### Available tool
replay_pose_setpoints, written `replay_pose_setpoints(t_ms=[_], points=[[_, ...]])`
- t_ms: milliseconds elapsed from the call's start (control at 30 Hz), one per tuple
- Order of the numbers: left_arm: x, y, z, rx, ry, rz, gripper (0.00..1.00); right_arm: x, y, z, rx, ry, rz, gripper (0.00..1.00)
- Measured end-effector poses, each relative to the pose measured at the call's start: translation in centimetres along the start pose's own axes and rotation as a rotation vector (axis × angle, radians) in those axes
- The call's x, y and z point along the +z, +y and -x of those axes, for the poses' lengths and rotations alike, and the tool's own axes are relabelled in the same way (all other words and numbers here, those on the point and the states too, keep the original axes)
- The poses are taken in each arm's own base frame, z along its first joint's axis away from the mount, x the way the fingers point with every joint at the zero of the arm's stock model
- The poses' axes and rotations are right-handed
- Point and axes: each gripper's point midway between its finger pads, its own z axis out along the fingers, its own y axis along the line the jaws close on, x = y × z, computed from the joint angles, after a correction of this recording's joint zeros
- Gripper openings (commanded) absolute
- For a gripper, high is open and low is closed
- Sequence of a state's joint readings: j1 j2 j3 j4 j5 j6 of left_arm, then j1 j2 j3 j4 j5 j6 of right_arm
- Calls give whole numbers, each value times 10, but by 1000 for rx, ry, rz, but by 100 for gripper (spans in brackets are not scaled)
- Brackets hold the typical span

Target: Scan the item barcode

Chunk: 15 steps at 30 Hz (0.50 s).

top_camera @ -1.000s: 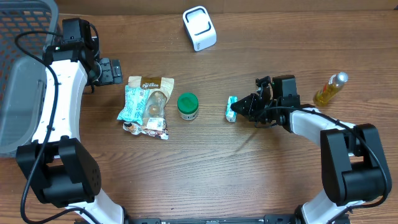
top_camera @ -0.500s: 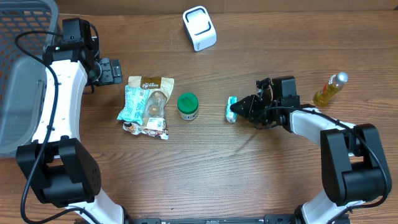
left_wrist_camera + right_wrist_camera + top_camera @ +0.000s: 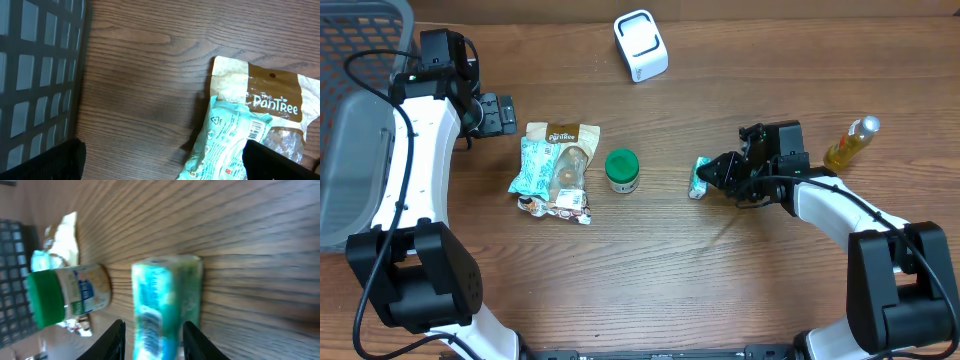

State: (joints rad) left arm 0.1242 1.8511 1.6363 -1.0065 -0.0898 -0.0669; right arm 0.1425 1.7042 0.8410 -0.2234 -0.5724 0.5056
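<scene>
Grey basket (image 3: 350, 120) far left, left gripper (image 3: 508, 113) beside it spread wide, empty. Brown pouch (image 3: 270, 95) reads "The PanTree". White scanner (image 3: 640, 45) sits at the far edge, well apart. Green-lidded jar (image 3: 622, 170) mid-table, then the small teal pack (image 3: 165, 295) to its right, right gripper (image 3: 155, 335) half open astride it, no squeeze showing. Close crooked and it could topple toward the jar; its print's too blurred to read

Small teal packet (image 3: 698, 178) on tabletop (image 3: 640, 270)
</scene>
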Motion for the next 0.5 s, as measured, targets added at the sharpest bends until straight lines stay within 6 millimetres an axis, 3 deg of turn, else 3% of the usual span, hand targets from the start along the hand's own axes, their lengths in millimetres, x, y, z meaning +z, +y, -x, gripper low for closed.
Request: replay_pose_setpoints(t_ms=[100,233,333,500], points=[[0,0,0,0,0,0,100,0,-4,1,0,-7,-19,41],[0,0,0,0,0,0,100,-3,-11,-7,26,31,-62,69],[0,0,0,0,0,0,100,-9,-10,-6,40,52,-103,74],[0,0,0,0,0,0,100,-24,8,16,-12,8,-181,78]])
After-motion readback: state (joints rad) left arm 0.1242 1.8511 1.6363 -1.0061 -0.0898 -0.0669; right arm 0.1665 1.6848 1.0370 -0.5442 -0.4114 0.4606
